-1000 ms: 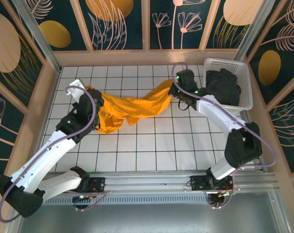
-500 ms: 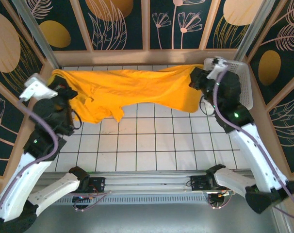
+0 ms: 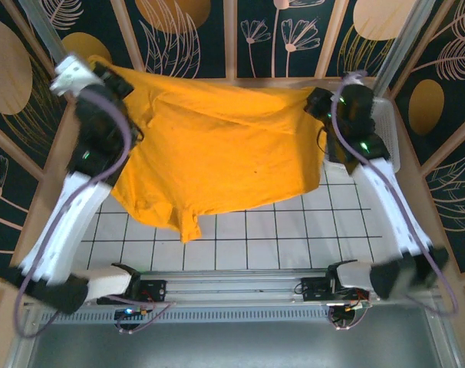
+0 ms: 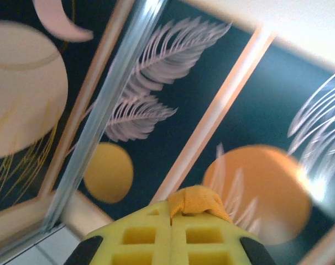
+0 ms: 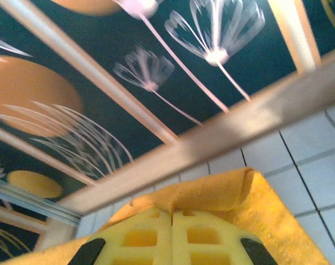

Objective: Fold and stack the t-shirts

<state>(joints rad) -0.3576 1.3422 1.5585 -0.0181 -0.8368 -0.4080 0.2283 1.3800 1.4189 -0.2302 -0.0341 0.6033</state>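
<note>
Mustard t-shirt (image 3: 217, 153) hung spread across the upper frame. Left gripper (image 4: 171, 214) and right gripper (image 5: 172, 216) were clamped shut on its top corners.

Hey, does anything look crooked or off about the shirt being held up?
The mustard orange-yellow cloth t-shirt hangs spread between the left gripper and right gripper, both shut on its top edge. Its bottom edge is uneven: one corner sags well below the rest, toward the left arm's side.
</note>
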